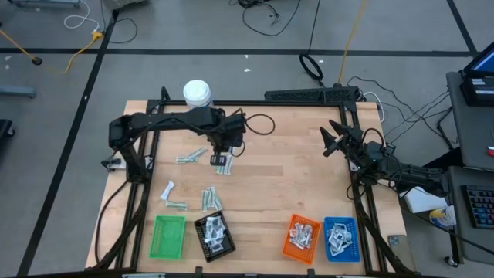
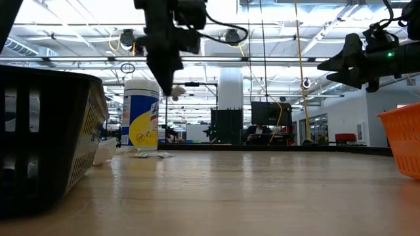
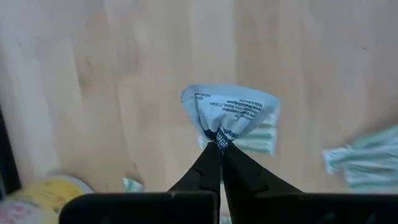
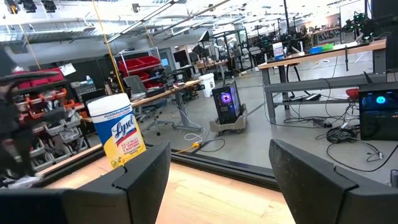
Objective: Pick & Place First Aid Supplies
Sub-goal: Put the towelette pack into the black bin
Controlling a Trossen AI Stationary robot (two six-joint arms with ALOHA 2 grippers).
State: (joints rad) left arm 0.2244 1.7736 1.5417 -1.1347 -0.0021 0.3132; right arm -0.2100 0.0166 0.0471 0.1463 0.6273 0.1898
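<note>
A: What is the left gripper doing?

B: Its fingers are pinched tight on one corner of a white-and-blue sachet, which hangs crumpled above the wooden surface. In the low view the sachet is only a pale blob beneath the dark arm, clear of the surface.

A: Can you read the packet?

B: There are lines of blue print, too small to make out.

A: Anything under it?

B: From above, a few pale grey-green strips lie just beneath the gripper, partly covered by it. The left wrist view shows more of them, one cut off at the picture's edge and all blurred.

A: And the rest of the supplies?

B: Another loose group lies beside those, and more lie nearer the trays. The black tray, orange tray and blue tray each hold a heap I cannot count. The green tray sits beside the black one.

A: The right gripper?

B: It waits above the surface's right edge with its fingers spread wide, holding nothing. The white bottle stands at the far edge, with its yellow label showing in the low view.
</note>
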